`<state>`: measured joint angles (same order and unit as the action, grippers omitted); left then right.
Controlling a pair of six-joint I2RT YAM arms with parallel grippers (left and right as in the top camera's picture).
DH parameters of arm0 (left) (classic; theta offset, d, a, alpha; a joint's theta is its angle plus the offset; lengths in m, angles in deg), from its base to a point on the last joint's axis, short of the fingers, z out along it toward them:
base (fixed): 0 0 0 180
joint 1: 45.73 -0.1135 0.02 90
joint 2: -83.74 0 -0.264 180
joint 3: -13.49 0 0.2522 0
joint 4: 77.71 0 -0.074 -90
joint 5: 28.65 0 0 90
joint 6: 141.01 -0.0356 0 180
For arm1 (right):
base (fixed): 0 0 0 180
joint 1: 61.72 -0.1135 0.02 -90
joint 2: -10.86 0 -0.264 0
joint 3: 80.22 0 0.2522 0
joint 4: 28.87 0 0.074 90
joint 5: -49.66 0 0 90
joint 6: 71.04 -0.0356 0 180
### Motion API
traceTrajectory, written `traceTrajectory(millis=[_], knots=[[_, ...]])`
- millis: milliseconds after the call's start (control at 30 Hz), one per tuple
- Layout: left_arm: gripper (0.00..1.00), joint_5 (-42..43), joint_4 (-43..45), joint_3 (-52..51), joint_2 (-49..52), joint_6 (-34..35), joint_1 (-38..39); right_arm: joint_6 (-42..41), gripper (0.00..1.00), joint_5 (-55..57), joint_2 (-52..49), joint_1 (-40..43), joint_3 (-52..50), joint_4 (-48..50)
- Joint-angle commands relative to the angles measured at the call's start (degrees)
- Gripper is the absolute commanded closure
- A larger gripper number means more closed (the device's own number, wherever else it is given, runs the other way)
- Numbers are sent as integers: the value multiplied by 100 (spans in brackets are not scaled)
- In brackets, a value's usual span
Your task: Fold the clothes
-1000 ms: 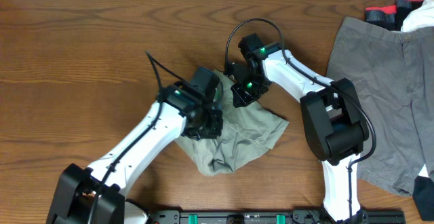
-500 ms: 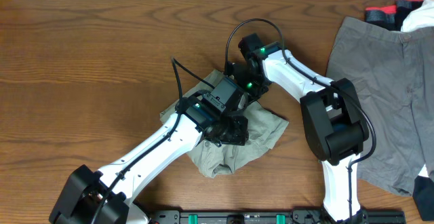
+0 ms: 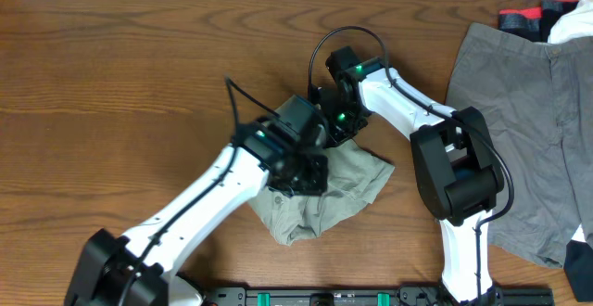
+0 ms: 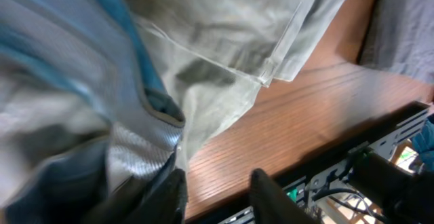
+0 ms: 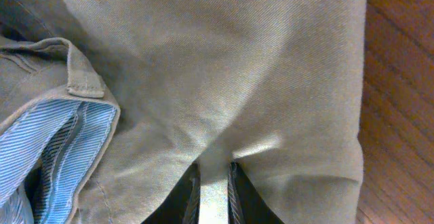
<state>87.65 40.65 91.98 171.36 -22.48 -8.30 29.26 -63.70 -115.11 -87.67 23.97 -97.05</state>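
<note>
Right gripper [image 5: 213, 175] was clamped on khaki shorts [image 5: 203, 68] at its fingertips. Left gripper [image 4: 218, 183] jaws stood apart beside the same shorts.

We log left arm [image 3: 213, 195] and right arm [image 3: 408, 102] wrists close together — left gripper [image 4: 217, 195] parted, right gripper [image 5: 213, 190] pinching shorts [image 5: 224, 68].

Overhead faces straight down; both wrist cameras close on, probably, the khaki shorts [image 3: 363, 174]
</note>
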Motion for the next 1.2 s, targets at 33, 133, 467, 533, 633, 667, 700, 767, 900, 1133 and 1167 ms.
traceTrajectory(millis=[33, 133, 467, 533, 633, 667, 700, 767, 900, 1133, 1167], knots=[[78, -704, -330, 302, -546, -63, -396, -42, 86, 153, -42, 7, 52, -48], [81, -1390, -693, 299, -811, -59, -726, -42, 87, 153, -42, 4, 52, -46], [94, -1080, -1025, -267, 28, -98, -719, -42, 88, 153, -42, 0, 52, -44], [94, -774, -898, -267, 251, -334, -553, -42, 87, 153, -42, 0, 52, -35], [94, -216, -680, -267, 595, -507, -153, -42, 87, 151, -42, 2, 52, -39], [95, -107, -603, -267, 682, -562, -15, -42, 87, 151, -42, 2, 52, -46], [94, -74, -527, -267, 778, -560, 155, -42, 87, 151, -42, 0, 52, -52], [94, -74, -393, -264, 929, -555, 459, -42, 86, 151, -42, 0, 52, -70], [93, 118, -286, -262, 1086, -457, 828, -42, 86, 151, -42, 0, 52, -92], [94, 114, -247, -243, 1078, -404, 940, -42, 86, 153, -42, 0, 52, -92], [94, 111, -267, -212, 1060, -402, 911, -42, 86, 153, -42, 0, 52, -94]])
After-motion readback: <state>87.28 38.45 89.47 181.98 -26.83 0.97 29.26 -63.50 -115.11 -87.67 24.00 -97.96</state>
